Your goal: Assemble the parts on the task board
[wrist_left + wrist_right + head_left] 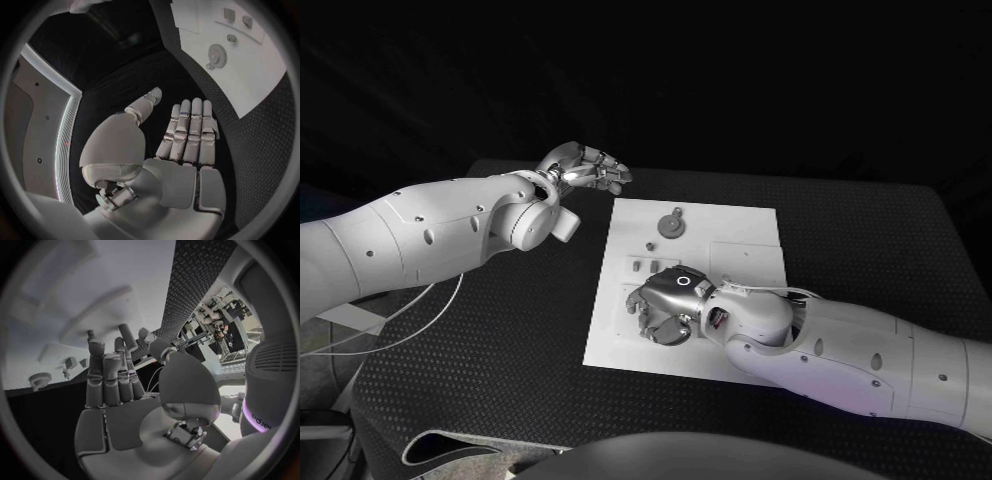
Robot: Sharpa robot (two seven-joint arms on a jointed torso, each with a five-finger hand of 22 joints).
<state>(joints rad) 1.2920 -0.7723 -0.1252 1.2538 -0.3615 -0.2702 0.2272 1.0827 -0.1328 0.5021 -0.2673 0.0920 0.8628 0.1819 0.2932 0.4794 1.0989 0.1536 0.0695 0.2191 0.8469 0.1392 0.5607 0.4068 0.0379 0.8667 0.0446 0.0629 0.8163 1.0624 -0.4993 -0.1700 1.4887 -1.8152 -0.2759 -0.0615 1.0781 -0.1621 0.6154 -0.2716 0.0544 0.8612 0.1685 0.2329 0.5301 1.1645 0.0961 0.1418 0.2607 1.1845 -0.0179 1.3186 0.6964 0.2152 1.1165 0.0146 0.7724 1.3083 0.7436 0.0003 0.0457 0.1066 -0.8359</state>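
Note:
The white task board (733, 225) lies in the middle of the black table. A round grey part (674, 226) sits near the board's far edge, with small grey parts (649, 246) just in front of it. My right hand (672, 305) hovers over the board's near left area, palm down, fingers spread and holding nothing; the right wrist view shows its fingers (103, 377) upright and empty, with the round part (39, 381) beyond. My left hand (584, 168) is raised off the board's far left corner. Its fingers (187, 132) are straight, side by side and empty.
White cables (390, 330) trail over the table's left edge beneath my left arm. Bare black table (877, 240) stretches right of the board. The left wrist view shows the board (262, 75) with the round part (216, 52) and small parts (232, 37).

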